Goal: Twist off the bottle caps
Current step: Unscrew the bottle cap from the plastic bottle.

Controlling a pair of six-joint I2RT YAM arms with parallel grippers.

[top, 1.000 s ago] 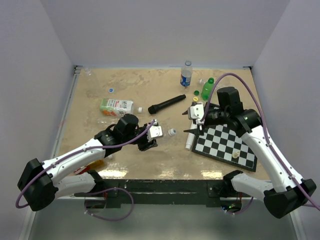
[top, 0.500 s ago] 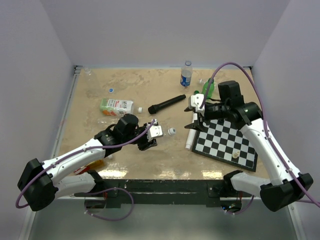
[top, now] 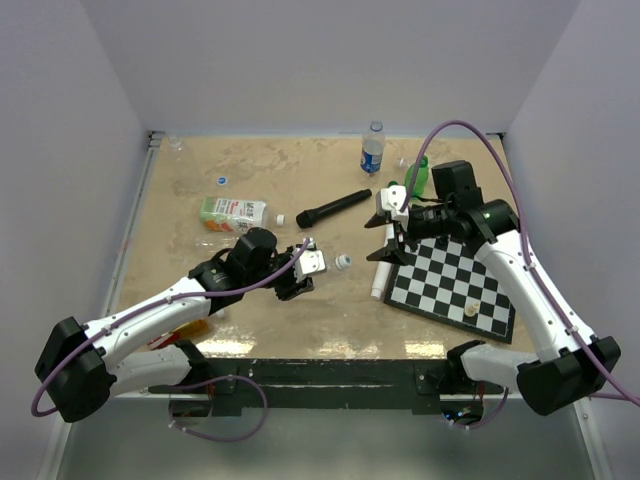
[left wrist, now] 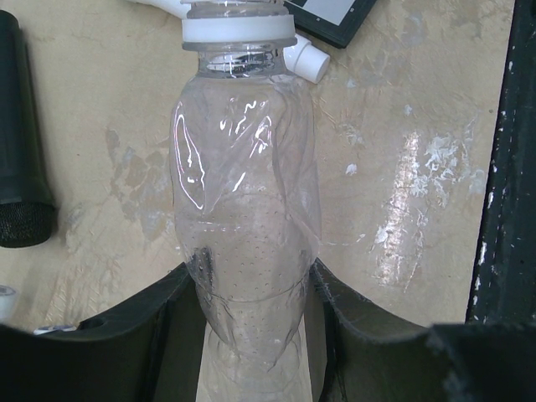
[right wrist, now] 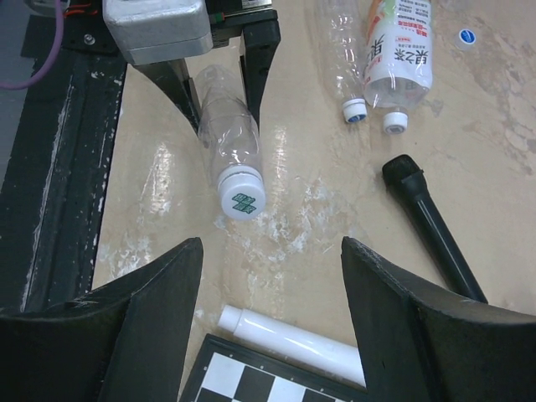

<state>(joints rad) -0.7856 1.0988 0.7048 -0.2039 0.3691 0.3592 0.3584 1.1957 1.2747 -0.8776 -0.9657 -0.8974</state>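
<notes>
A clear bottle (left wrist: 247, 209) with a white cap (left wrist: 239, 29) is held above the table, and my left gripper (left wrist: 251, 327) is shut on its lower body. From above, that gripper (top: 303, 270) sits near the table's middle with the cap (top: 343, 263) pointing right. My right gripper (top: 388, 238) hangs open just right of the cap, nothing between its fingers. The right wrist view looks down between the open gripper (right wrist: 272, 247) at the cap (right wrist: 241, 194) and the bottle (right wrist: 228, 126) a short way ahead.
A white tube (right wrist: 293, 339) and a chessboard (top: 455, 282) lie under the right gripper. A black microphone (top: 333, 208) lies behind. Nearby lie a labelled bottle (top: 232, 212), a thin clear bottle (right wrist: 339, 50) and a loose blue cap (top: 221, 181). An upright bottle (top: 373, 148) and a green bottle (top: 417, 172) stand at the back.
My right arm has turned its open gripper a little, almost on the spot. The left arm and its bottle have not moved.
</notes>
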